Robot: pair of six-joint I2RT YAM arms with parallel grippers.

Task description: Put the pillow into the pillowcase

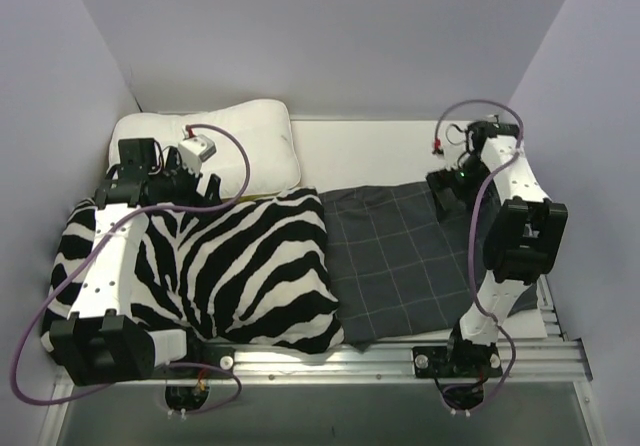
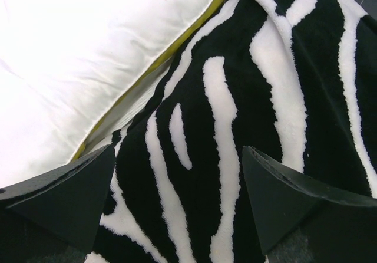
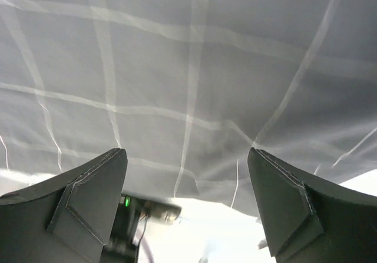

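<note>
From above: spotting the pillow (image 1: 250, 141) at the back left, its near edge tucked behind the zebra blanket (image 1: 250, 266); pillowcase (image 1: 400, 256) flat on the right, touching that blanket. Left gripper (image 1: 205, 184) over the seam between pillow and blanket, right gripper (image 1: 447, 194) at the case's far edge.

Left wrist: fingers spread wide, gripping nothing, hovering over zebra stripes with the yellow edge (image 2: 177, 45) just beyond. Risk of pinching blanket pile instead of pillow.

Right wrist: jaws apart, clamped on nothing, pillowcase (image 3: 194, 68) right ahead. Risk of grabbing both layers and sealing the opening. Zebra blanket blocking the straight path across.
</note>
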